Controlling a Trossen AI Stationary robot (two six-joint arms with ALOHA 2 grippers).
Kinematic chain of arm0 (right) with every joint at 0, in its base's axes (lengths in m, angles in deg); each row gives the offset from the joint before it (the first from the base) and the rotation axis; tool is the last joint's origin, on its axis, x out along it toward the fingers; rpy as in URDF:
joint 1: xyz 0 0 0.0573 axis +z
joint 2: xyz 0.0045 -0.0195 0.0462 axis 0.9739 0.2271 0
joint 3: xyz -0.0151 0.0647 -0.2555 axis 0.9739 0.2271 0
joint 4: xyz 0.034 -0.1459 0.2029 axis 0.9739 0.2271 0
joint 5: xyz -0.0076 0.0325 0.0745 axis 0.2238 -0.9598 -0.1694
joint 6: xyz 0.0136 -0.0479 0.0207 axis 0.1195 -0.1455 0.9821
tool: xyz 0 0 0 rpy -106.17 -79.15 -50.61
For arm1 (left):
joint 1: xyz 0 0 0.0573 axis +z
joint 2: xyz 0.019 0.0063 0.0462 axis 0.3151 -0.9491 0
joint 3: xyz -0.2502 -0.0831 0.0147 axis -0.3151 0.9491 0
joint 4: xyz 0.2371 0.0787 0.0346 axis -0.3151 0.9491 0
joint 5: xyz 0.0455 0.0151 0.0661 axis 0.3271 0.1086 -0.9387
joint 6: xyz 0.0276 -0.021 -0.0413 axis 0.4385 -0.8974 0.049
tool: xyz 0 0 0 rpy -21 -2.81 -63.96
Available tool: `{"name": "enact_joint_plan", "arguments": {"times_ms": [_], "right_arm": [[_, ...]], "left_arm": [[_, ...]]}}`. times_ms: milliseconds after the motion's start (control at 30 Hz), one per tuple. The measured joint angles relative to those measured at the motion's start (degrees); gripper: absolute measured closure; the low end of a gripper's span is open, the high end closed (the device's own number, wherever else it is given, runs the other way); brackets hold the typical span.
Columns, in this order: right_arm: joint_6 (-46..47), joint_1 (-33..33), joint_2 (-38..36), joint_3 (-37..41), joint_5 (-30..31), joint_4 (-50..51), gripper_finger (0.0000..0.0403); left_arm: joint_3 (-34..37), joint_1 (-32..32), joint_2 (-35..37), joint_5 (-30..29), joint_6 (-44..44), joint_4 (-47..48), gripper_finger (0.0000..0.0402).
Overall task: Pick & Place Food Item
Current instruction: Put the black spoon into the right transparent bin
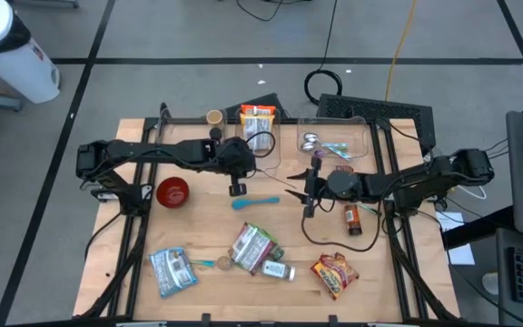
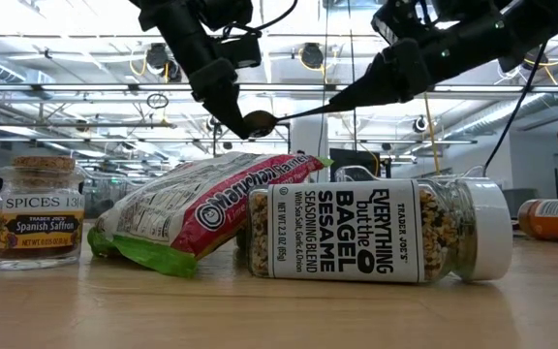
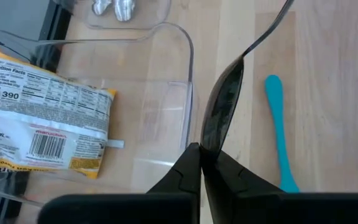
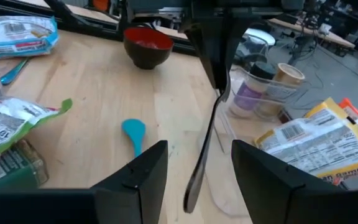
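Note:
A black spoon hangs in the air over the middle of the table. My left gripper, also seen from above, is shut on its bowl end. The thin handle runs toward my right gripper, which is open. The handle's free end lies between the right fingers, and no contact shows. Food packs lie around: a yellow noodle pack in a clear tray at the back, and a green and red bag at the front. My left gripper pinches the tip of the spoon's bowl between its two fingers. The fingers come from the table's left, slanting down. The spoon is lifted clear of the table, and its handle reaches away toward my right gripper, close to level.
On the table lie a blue spoon, a red bowl, a clear container with silvery items, a brown bottle, a red snack bag, a blue pack, a seasoning jar and a saffron jar.

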Motion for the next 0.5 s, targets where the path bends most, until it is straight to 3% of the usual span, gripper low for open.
{"name": "enact_joint_plan", "arguments": {"times_ms": [200,500], "right_arm": [[0.77,0.0,0.0,0.0,1.3,0.99,0.026],[2.0,0.0,0.0,0.02,2.03,1.69,0.0384]], "left_arm": [[0.0,-0.11,0.0,1.02,-0.13,-0.04,0.0388],[0.0,-0.76,0.0,1.16,-0.34,0.01,0.0386]]}}
